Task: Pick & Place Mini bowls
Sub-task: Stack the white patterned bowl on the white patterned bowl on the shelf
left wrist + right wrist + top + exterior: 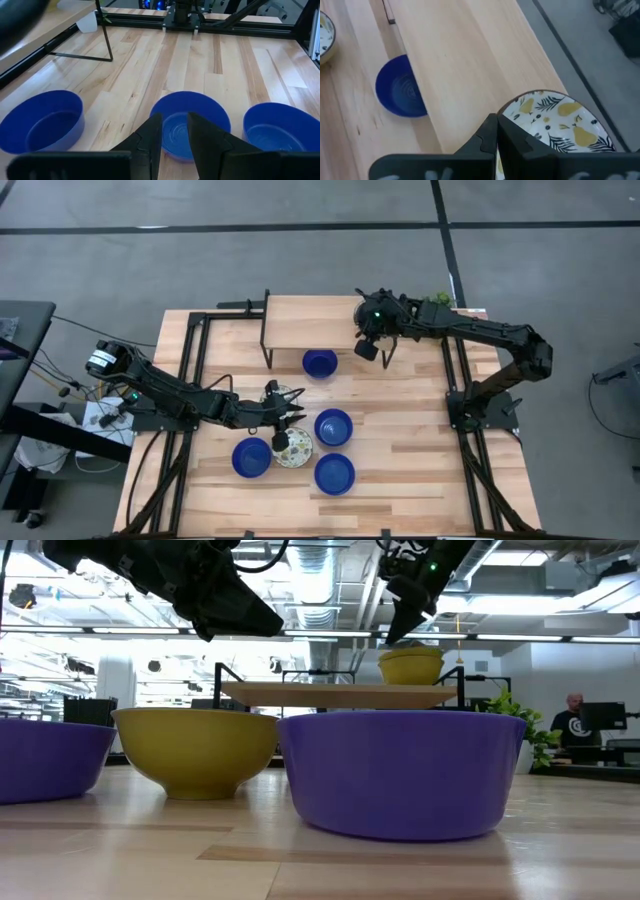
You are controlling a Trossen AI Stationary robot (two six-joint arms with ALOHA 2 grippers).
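Bowls sit clustered at the near middle of the surface (420,480): three blue bowls (333,427) around a patterned bowl (293,448), within easy reach of the left pincer (283,420), which hovers over them with its fingers parted and nothing between them — likely lining up a pick. A fourth blue bowl (320,363) lies by the raised shelf (310,322). The right pincer (496,131) is clenched tight just beside a pear-patterned bowl (560,117) on the shelf — apparently the drop-off spot; whether it pinches the rim I cannot tell.
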